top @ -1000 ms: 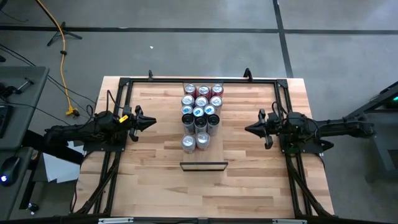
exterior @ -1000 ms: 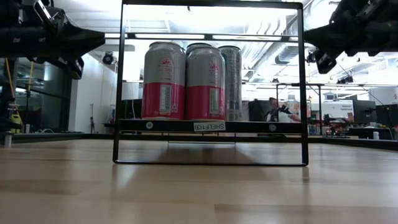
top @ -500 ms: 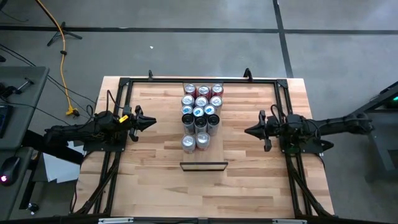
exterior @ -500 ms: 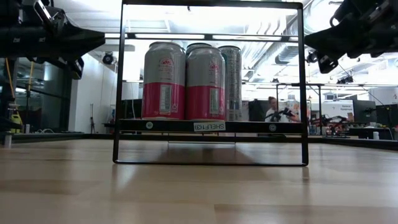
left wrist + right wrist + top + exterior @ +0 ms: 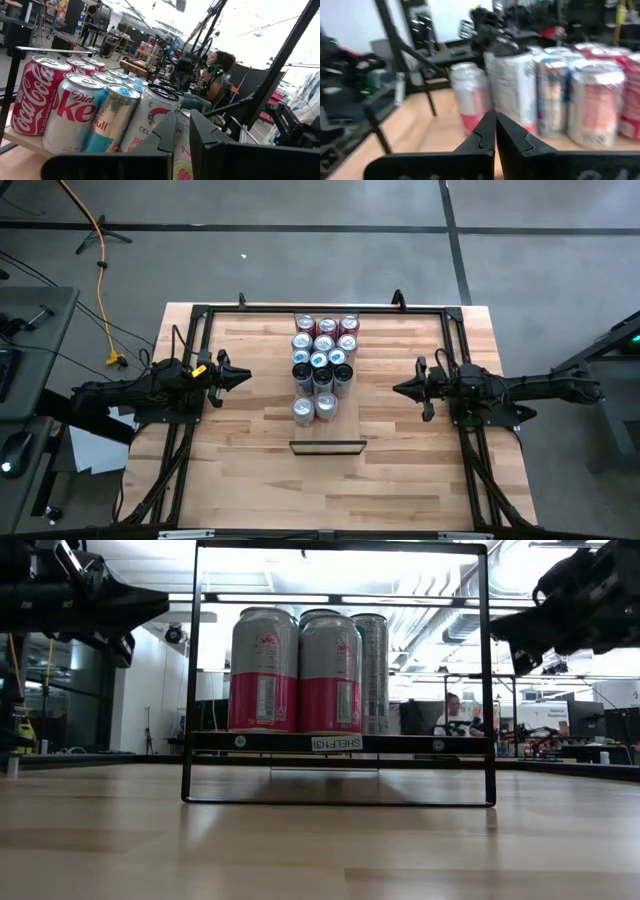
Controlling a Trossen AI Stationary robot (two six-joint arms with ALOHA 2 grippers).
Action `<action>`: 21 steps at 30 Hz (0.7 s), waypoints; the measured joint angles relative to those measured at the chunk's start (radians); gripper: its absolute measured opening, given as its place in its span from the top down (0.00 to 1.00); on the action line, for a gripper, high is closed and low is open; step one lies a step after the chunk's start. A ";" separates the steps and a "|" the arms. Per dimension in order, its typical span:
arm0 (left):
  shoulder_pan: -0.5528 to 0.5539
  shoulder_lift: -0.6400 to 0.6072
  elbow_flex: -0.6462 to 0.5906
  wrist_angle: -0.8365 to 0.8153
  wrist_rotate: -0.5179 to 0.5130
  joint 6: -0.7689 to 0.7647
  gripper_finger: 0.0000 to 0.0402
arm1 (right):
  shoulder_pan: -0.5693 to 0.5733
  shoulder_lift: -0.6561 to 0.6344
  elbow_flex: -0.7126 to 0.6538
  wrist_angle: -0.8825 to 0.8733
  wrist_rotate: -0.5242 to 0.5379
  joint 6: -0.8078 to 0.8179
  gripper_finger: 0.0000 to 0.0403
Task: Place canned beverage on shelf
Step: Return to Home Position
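Observation:
Several beverage cans (image 5: 322, 365) stand upright in rows on the shelf (image 5: 327, 432), a narrow light-wood panel at the table's middle. The shelf's dark labelled end strip (image 5: 400, 743) sits in a black wire frame. Two silver-and-pink cans (image 5: 297, 670) stand nearest that end. Red and silver cans (image 5: 75, 107) show in the left wrist view. My left gripper (image 5: 248, 377) hovers left of the cans, its fingers (image 5: 172, 130) a narrow gap apart, empty. My right gripper (image 5: 396, 389) hovers right of the cans, shut and empty (image 5: 496, 120).
Black frame rails (image 5: 320, 310) run along the table's far edge and both sides. Bare tabletop (image 5: 330, 490) lies between the shelf's end and the near edge. People sit in the room behind (image 5: 452, 712).
My right gripper has rolled at the wrist and dipped a little, staying to the right of the cans. The cans and the shelf have not moved.

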 joint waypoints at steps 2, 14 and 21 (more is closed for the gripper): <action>0.000 0.000 0.000 -0.002 0.000 0.000 0.99 | 0.000 0.001 0.000 -0.036 0.045 0.002 1.00; 0.000 -0.003 0.001 -0.026 0.000 0.000 0.99 | 0.000 0.002 0.000 -0.330 0.123 0.028 1.00; 0.000 -0.003 0.002 -0.116 0.013 0.001 0.99 | 0.000 0.000 0.000 -0.351 0.119 0.028 1.00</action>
